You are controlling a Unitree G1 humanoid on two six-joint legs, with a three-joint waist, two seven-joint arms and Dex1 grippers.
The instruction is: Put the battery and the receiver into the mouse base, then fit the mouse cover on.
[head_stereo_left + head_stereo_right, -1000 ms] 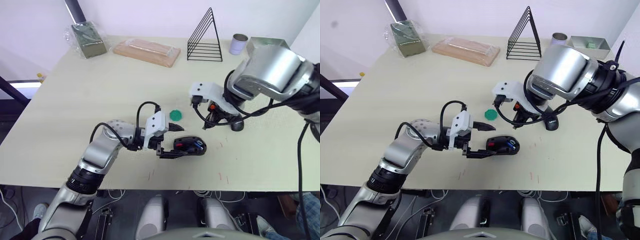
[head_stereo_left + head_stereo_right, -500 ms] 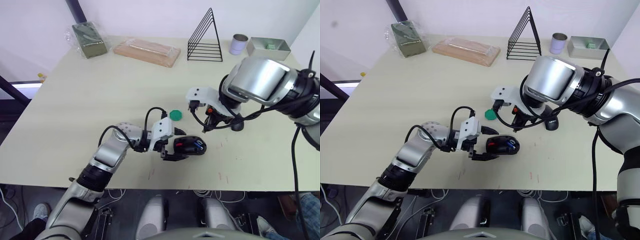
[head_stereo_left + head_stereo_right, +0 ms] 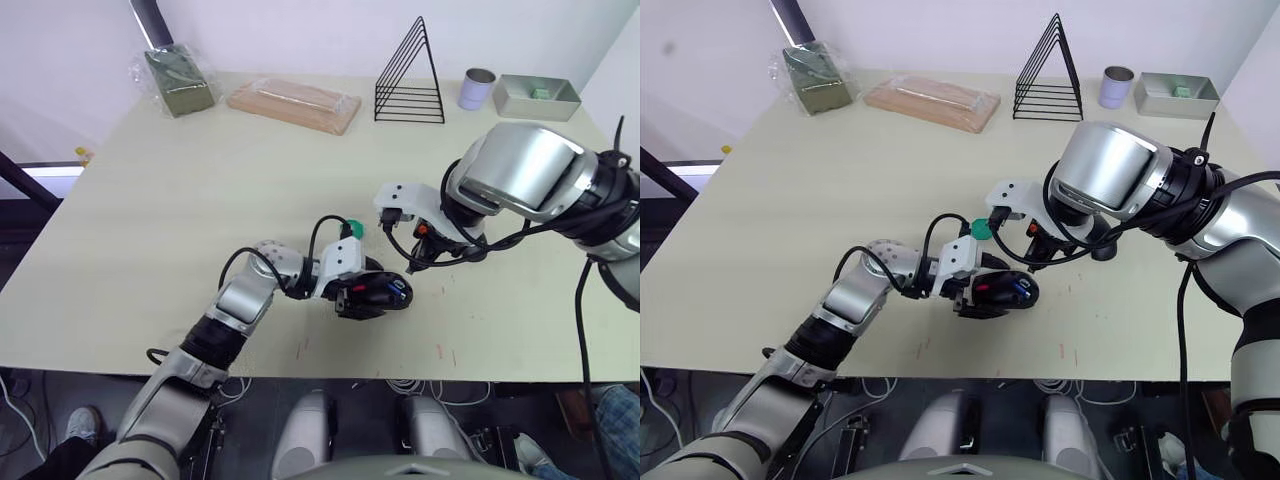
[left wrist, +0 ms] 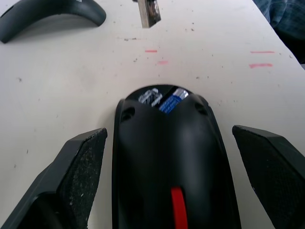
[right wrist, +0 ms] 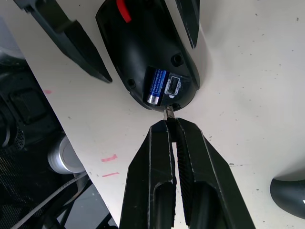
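Observation:
The mouse base [image 3: 378,292], black with a red wheel, lies near the table's front with its hollow top showing. The blue battery [image 5: 156,86] sits in its bay, beside a small silver-framed slot. My left gripper [image 3: 357,290] is open, one finger [image 4: 76,176] on each side of the base without clamping it. My right gripper [image 5: 169,123] is shut on the receiver [image 5: 167,113], a small metal nub at its tips, just off the base's rear end. The mouse cover [image 3: 1102,252] lies on the table behind my right arm, partly hidden.
A round green disc [image 3: 350,228] lies just behind the mouse base. Along the far edge stand a bagged green block [image 3: 178,80], a wrapped wooden board [image 3: 293,103], a black wire rack [image 3: 412,75], a can [image 3: 479,88] and a metal tray [image 3: 537,97].
My left gripper has slid right, from beside the mouse base to straddling it. My right gripper has moved nearer to the base's rear end with the receiver.

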